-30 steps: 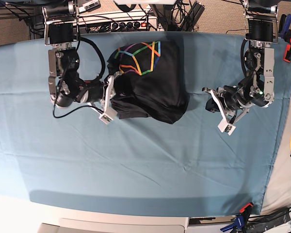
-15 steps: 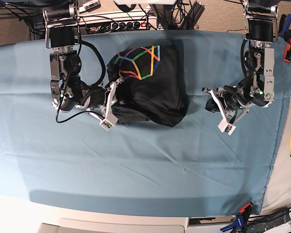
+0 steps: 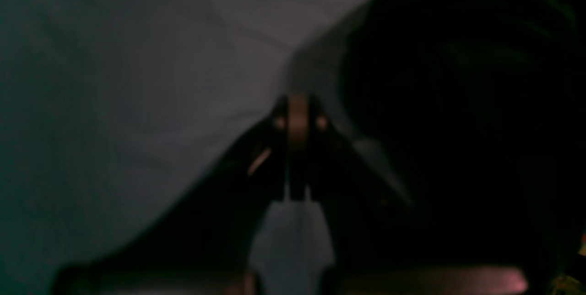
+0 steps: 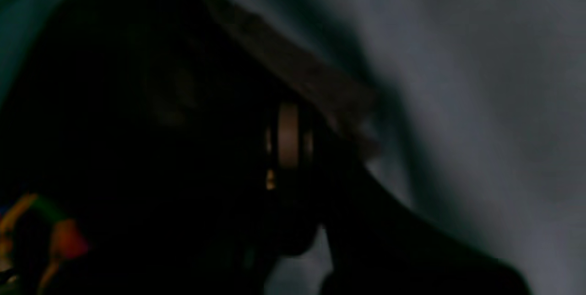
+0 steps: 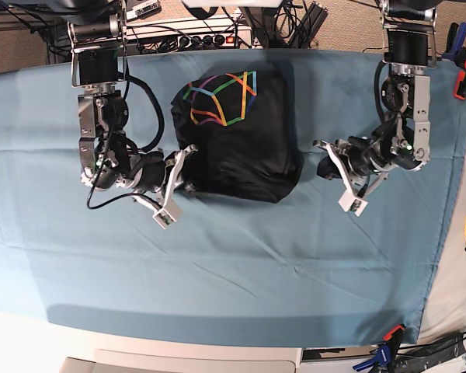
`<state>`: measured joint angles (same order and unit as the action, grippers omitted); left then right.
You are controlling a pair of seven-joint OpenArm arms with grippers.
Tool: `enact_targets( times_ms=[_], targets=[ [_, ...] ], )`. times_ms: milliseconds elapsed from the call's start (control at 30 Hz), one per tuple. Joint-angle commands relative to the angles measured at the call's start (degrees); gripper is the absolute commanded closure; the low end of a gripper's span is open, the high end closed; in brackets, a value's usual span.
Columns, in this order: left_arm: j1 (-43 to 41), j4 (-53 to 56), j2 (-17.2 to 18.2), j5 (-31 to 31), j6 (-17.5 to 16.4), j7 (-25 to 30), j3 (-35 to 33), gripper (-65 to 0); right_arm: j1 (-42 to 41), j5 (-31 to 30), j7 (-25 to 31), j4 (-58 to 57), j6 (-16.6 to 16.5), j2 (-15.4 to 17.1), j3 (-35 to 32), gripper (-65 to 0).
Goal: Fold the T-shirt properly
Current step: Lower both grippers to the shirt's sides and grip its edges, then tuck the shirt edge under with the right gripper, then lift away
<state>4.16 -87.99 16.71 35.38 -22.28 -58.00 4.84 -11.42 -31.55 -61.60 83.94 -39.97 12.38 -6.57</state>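
T-shirt (image 5: 237, 136) first, from the base view: it lies as a compact black bundle on the teal table cloth (image 5: 217, 264), toward the far middle, with its multicolour line print (image 5: 217, 97) facing up at the far-left corner. The right gripper (image 5: 169, 193) sits at the bundle's near-left edge, jaws together, seemingly touching or just beside the cloth; whether it pinches any fabric I cannot tell. The left gripper (image 5: 343, 177) is beside the bundle's other side, jaws together and apart from the shirt, holding nothing.

Left wrist view: dim and blurred. The left gripper's shut jaws point at pale table cloth (image 3: 114, 102), with the dark mass of the shirt (image 3: 458, 102) off to one side.

Right wrist view: also very dark. The black fabric (image 4: 114, 102) fills the left half, a scrap of coloured print (image 4: 46, 231) shows low in the corner, and table cloth (image 4: 480, 102) lies beyond.

As a judgement, the bundle looks rounded, not squarely flat. A closed claw pushing along its edge could snag a layer, drag the stack sideways and spoil the fold, or bunch the table cloth beneath.
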Motion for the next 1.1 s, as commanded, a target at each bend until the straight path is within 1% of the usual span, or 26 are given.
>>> enact_targets(
  times_ms=[0,100,167,333,600,767,1067],
  targets=[
    [1.03,-0.96,0.09,0.87,-0.24,1.01,0.26,0.0,-1.44,1.2,2.93,0.7,-0.03,0.46,0.13,0.0],
    [1.01,-0.96,-0.46,0.87,-0.31,1.01,0.26,0.0,-1.44,6.88,7.61,0.7,-0.03,0.46,0.13,0.0],
    [0.92,-0.96,-0.55,0.9,-1.16,1.03,0.26,0.0,-1.44,9.2,9.92,0.7,-0.03,0.46,0.13,0.0],
    [-0.09,-0.96,-0.52,1.9,-1.7,1.01,0.26,0.0,-1.46,11.3,13.51,0.7,-0.03,0.46,0.13,0.0],
    [-1.81,-0.96,-0.52,1.97,-2.84,1.03,0.26,0.0,-1.75,11.28,14.4,0.7,-0.03,0.48,0.13,0.0],
    [-1.79,-0.96,-0.52,1.95,-2.84,1.03,0.26,0.0,-2.64,11.67,15.43,0.7,-0.03,0.46,0.15,0.0],
    [-1.79,-0.96,-0.52,1.95,-2.86,1.05,0.26,0.0,-7.15,12.15,15.34,0.7,-0.03,0.46,0.2,0.0]
  ],
)
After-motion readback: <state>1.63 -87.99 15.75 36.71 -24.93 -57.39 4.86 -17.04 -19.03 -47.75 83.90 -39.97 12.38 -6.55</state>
